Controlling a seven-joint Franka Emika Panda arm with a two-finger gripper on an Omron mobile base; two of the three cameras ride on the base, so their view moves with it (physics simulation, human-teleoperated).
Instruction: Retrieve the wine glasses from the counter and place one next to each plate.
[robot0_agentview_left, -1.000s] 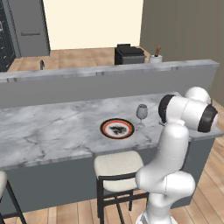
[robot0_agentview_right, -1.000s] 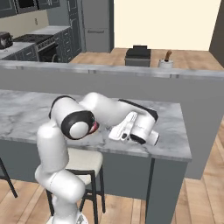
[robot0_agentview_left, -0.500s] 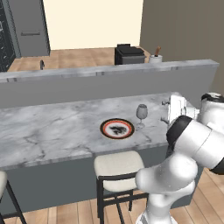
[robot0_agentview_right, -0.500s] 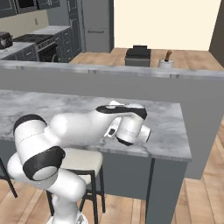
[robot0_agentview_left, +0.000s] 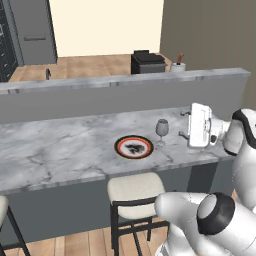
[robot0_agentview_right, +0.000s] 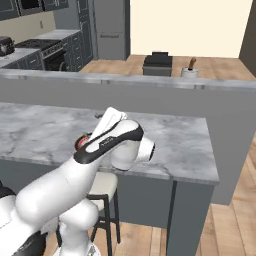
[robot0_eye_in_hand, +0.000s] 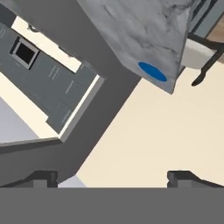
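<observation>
Already, one wine glass (robot0_agentview_left: 162, 130) is standing just right of the brown-rimmed plate (robot0_agentview_left: 134, 147) near the bar's (robot0_agentview_left: 60, 150) front edge. The gripper (robot0_eye_in_hand: 113, 177) is hanging empty, fingers wide apart, looking toward the blue plate (robot0_eye_in_hand: 152, 71) at the bar's far corner. Next, judging by this, a second glass is needing fetching.

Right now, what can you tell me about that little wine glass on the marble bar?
The wine glass is small, clear and grey-tinted, with a rounded bowl, a thin stem and a round foot. It stands upright on the marble bar top, just right of the plate with the reddish-brown rim, close beside it. Nothing grips it; the gripper is off to its right.
</observation>
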